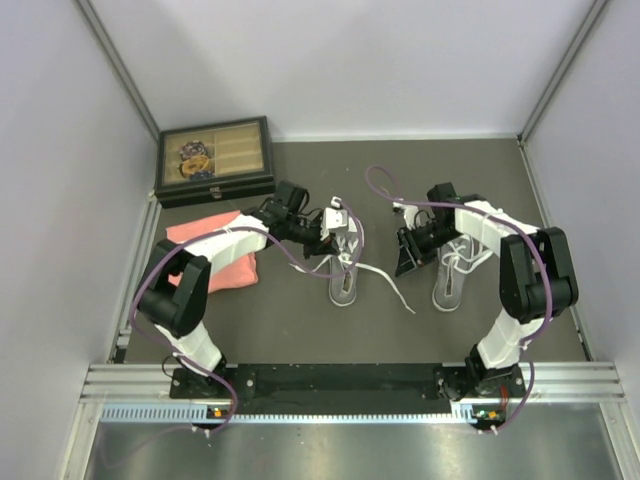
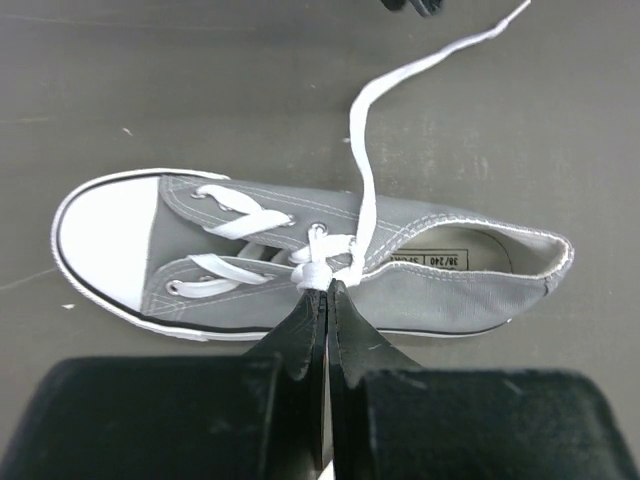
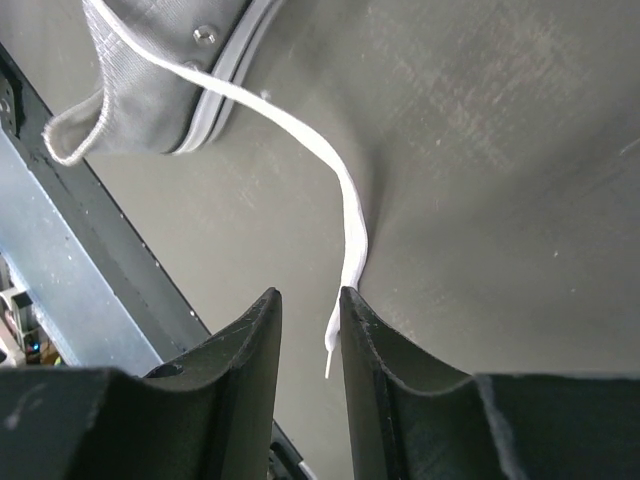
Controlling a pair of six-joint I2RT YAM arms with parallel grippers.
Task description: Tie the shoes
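Shoe (image 3: 150,60) largely beyond the upper edge

This is a robotics lab test cell. Plain white panel walls (image 1: 350,60) on aluminium frame posts (image 1: 120,65) box in a dark matte tabletop (image 1: 300,330). At 6 o'clock an aluminium extrusion rail (image 1: 125,382) and a black mounting plate (image 1: 340,377) carry the left arm's base (image 1: 195,378) and the right arm's base (image 1: 490,380). Purple cables (image 1: 369,182) loop free.

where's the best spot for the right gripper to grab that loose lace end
Probably just above its tip: the loose lace is a thin strip whose end sits in the gap of the open right gripper. Come end-on, one finger each side.
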